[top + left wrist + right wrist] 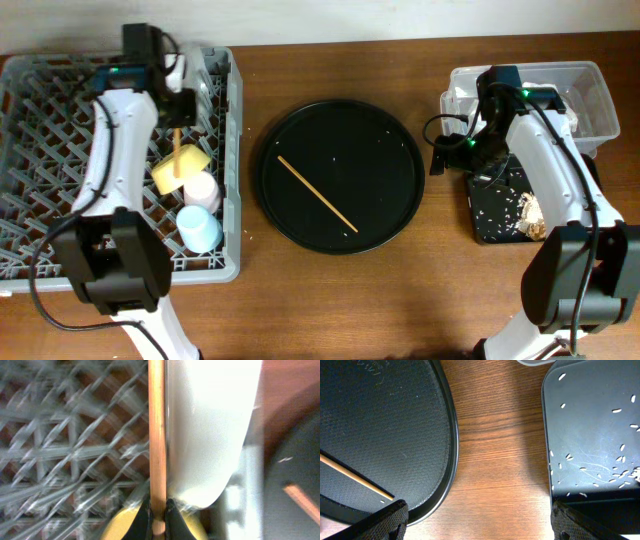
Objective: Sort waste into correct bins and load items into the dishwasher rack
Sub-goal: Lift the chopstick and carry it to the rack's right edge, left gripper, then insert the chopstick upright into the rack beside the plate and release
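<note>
Left gripper (pixel 157 519) jaws pinch thin wooden chopstick (pixel 156 435) above grey pegged plastic rack (pixel 40 120) for loading; right gripper (pixel 480 527) jaws wide, empty, near round black tray (pixel 380 420).

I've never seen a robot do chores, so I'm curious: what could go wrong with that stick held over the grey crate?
The left gripper pinches the thin chopstick only at one end, so it may swing or slip. Released, it could drop through the open grid of the rack. It hangs right beside the plate and above the yellow bowl, and might knock them.
</note>
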{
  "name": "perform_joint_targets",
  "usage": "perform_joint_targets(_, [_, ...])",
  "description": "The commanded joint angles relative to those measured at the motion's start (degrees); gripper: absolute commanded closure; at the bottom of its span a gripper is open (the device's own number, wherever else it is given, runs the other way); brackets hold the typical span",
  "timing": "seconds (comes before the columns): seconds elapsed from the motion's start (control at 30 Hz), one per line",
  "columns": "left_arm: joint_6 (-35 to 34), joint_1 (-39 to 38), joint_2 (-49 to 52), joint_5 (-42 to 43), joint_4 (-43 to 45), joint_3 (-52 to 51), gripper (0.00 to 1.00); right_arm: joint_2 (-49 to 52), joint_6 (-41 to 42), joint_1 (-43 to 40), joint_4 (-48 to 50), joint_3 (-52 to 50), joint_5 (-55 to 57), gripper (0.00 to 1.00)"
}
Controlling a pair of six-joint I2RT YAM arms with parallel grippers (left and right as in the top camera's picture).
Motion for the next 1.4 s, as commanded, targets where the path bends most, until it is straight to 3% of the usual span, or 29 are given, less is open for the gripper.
perform_joint_targets(0.0, [-2.54, -5.07, -2.73, 2.56, 4.04, -0.07, 1.0, -1.31, -0.59, -0.07, 0.04, 0.66, 0.74, 0.08])
perform_joint_targets(0.1, [-6.05, -6.8, -2.73, -1.44, 7.67, -0.07, 1.0, -1.31, -0.61, -0.07, -0.09, 0.66, 0.76, 0.08])
perform_joint_targets(0.5, [-6.16, -6.64, -2.73, -2.38, 6.4, 1.14, 1.0, -1.31, -0.59, -0.07, 0.46, 0.66, 0.76, 0.08])
perform_joint_targets(0.8, [-2.93, -15.12, -1.79, -4.33, 9.97, 4.11, 1.0, -1.31, -0.61, -0.07, 0.11, 0.66, 0.76, 0.08])
perform_joint_targets(0.97, [-2.69, -13.75, 4.0, -11.5, 13.11, 4.13, 1.0, -1.31, -0.61, -0.07, -0.48, 0.66, 2.08, 0.08])
perform_joint_targets(1.07, [-2.64, -12.35, 5.35, -11.65, 14.82, 4.13, 1.0, -1.31, -0.61, -0.07, -0.46, 0.66, 2.08, 0.08])
perform_joint_targets(1.23, [4.59, -11.45, 5.66, -11.32, 18.4, 4.13, 1.0, -1.31, -0.59, -0.07, -0.22, 0.66, 2.08, 0.08])
perform_joint_targets(1.37, [4.92, -11.15, 5.66, -14.71, 19.19, 4.13, 1.0, -1.31, -0.59, -0.07, -0.5, 0.66, 2.05, 0.08])
